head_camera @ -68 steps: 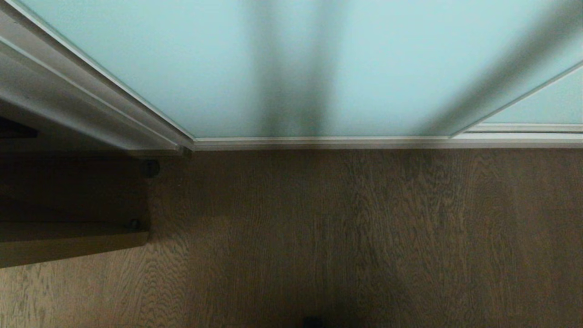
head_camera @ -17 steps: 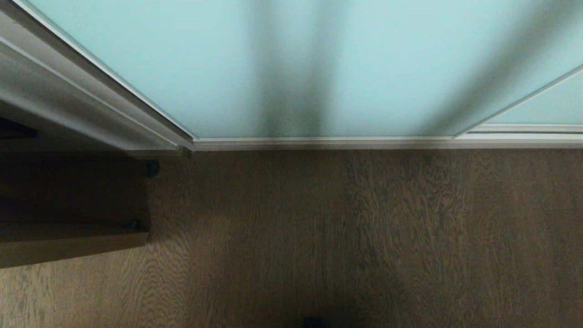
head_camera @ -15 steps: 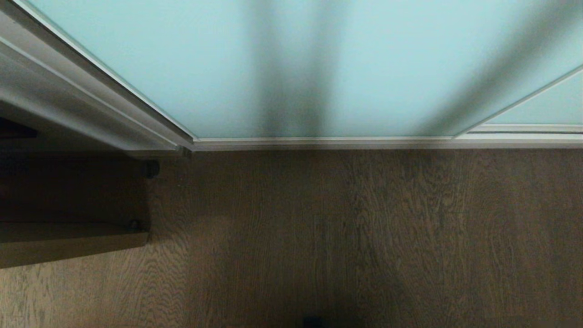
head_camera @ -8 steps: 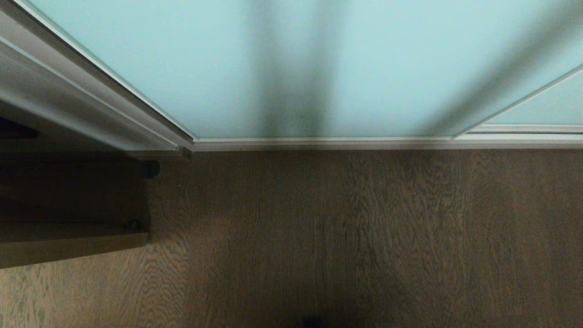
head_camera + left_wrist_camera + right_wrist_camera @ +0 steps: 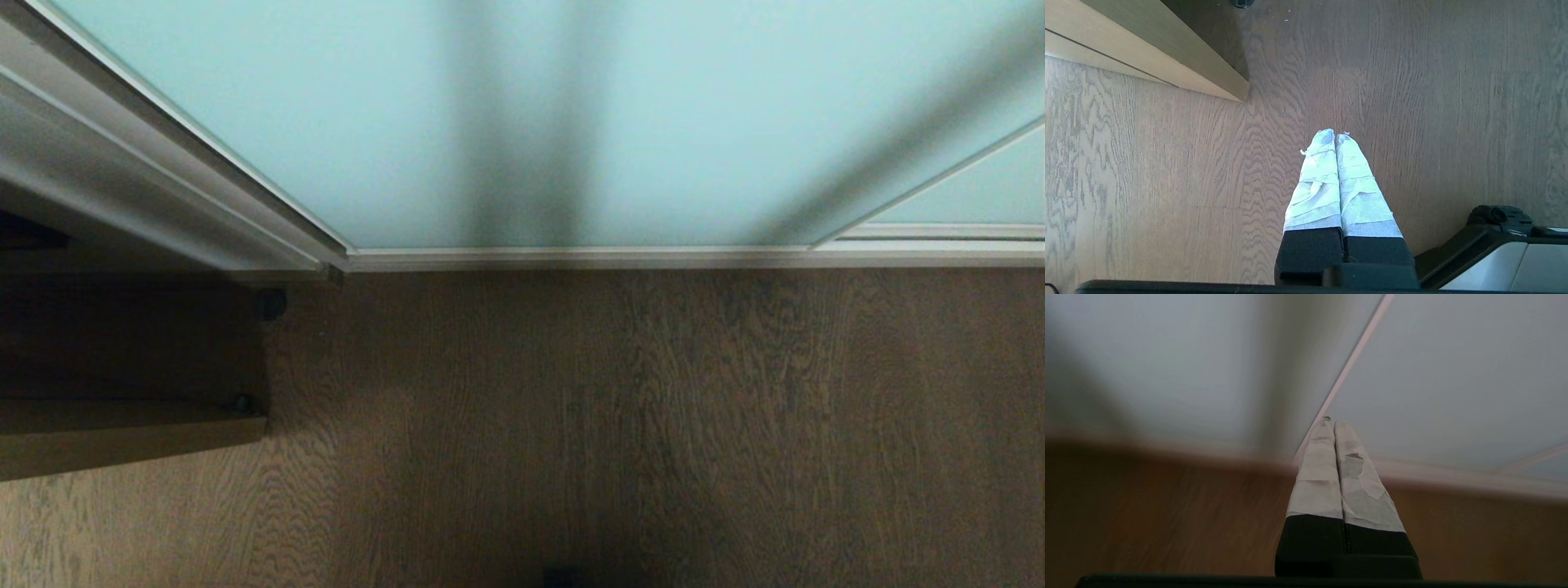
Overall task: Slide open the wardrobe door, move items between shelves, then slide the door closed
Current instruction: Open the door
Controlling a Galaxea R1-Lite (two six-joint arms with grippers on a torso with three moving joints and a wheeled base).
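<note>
Left wrist view: the left pincer (image 5: 1335, 136), its tape-wrapped fingers pressed together on nothing, hangs over the brown wood-grain floor (image 5: 1167, 171) beside a light wooden furniture base (image 5: 1167, 61). The right pincer (image 5: 1330, 421), likewise closed and empty, points at the foot of the sliding wardrobe door (image 5: 1167, 363), near a slim frame edge (image 5: 1349, 363). Farther off in the head view, that tall pale aqua frosted-glass panel (image 5: 343, 114) stands closed behind its silver-white bottom rail (image 5: 571, 257), neither arm visible.
</note>
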